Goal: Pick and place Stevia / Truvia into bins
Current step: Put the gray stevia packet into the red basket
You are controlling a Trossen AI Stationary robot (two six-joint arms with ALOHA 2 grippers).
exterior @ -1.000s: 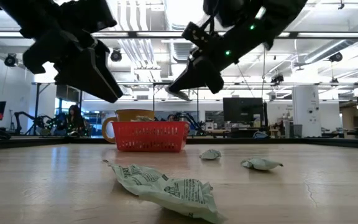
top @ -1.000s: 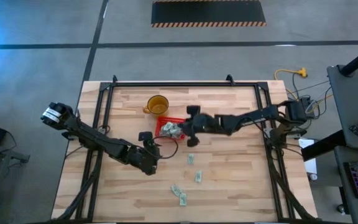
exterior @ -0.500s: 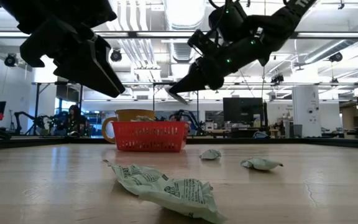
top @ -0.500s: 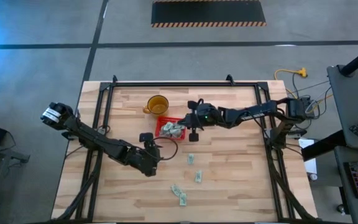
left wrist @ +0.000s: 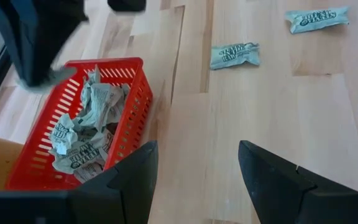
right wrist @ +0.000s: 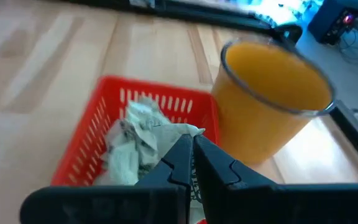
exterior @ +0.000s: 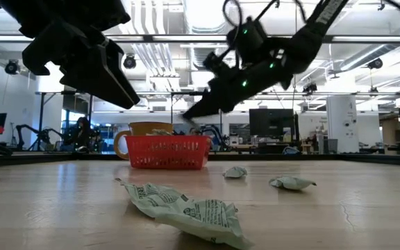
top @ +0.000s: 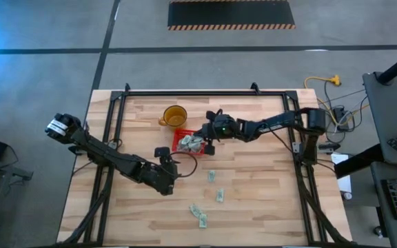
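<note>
The red basket (top: 182,135) stands at mid-table, holding several crumpled pale green and white sachets (left wrist: 86,127). My right gripper (top: 200,140) hangs over the basket's right side, shut on one sachet (left wrist: 59,76). My left gripper (top: 173,167) hovers open on the near side of the basket; in the left wrist view its fingers (left wrist: 197,149) have only bare wood between them. Several more sachets (top: 212,176) lie flat on the table toward the near edge. In the low view one of them (exterior: 186,208) lies close to the camera. My right gripper pinches a pale sachet by one edge (right wrist: 182,132) between its two fingertips. The fingers slant down from the table's right side. The sachet sticks out past the tips, lifted clear above the red basket (right wrist: 160,87).
An amber cup (top: 174,115) stands against the basket's far left side. A black frame rail (top: 185,93) runs round the table's edges. The near right of the wooden top holds only loose sachets (top: 220,196).
My right gripper has gone slightly toward the table's far side and has come down, still over the basket's right part. It has also rolled, with the sachet still in its tips.
</note>
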